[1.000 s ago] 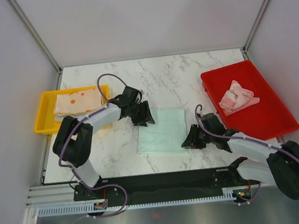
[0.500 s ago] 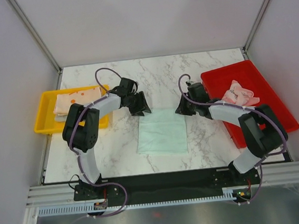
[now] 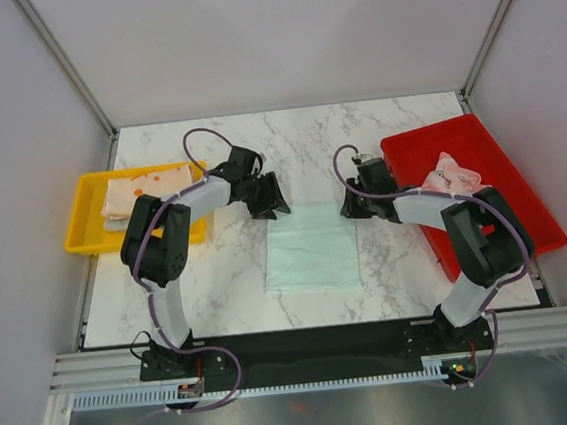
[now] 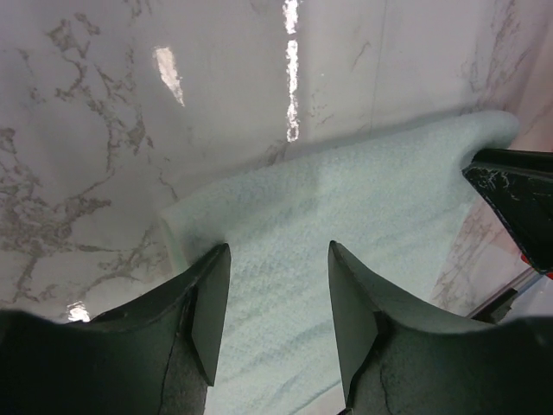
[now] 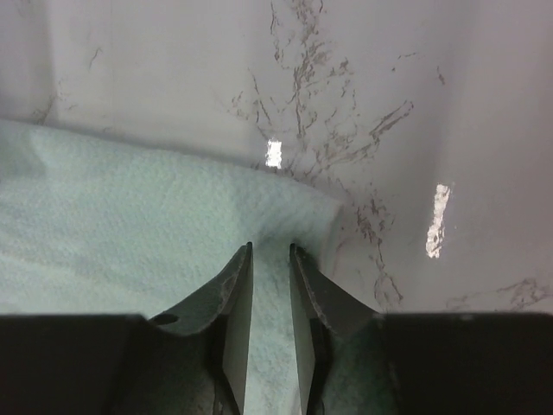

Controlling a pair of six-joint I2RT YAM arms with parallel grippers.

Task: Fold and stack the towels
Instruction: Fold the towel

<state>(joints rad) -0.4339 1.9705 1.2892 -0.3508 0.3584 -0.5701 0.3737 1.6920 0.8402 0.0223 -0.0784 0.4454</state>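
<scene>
A mint green towel point(image 3: 312, 248) lies flat in the middle of the marble table point(image 3: 220, 279). My left gripper point(image 3: 265, 200) point(image 4: 278, 246) hovers open over its far left corner, with flat cloth point(image 4: 285, 285) showing between the fingers. My right gripper point(image 3: 351, 206) point(image 5: 270, 246) is at the far right corner. Its jaws are nearly together, with the towel point(image 5: 173, 233) lying flat between them. An orange-printed towel point(image 3: 131, 196) lies in the yellow tray point(image 3: 81, 217). A pink patterned towel point(image 3: 450, 178) lies crumpled in the red tray point(image 3: 510, 216).
The yellow tray sits at the table's left edge and the red tray at its right edge. Grey walls and metal posts enclose the table. Both arms reach across the table from the near edge.
My right gripper has swung from the towel's near right corner to its far right corner. The left gripper has shifted slightly back to the far left corner. The towel has stayed flat.
</scene>
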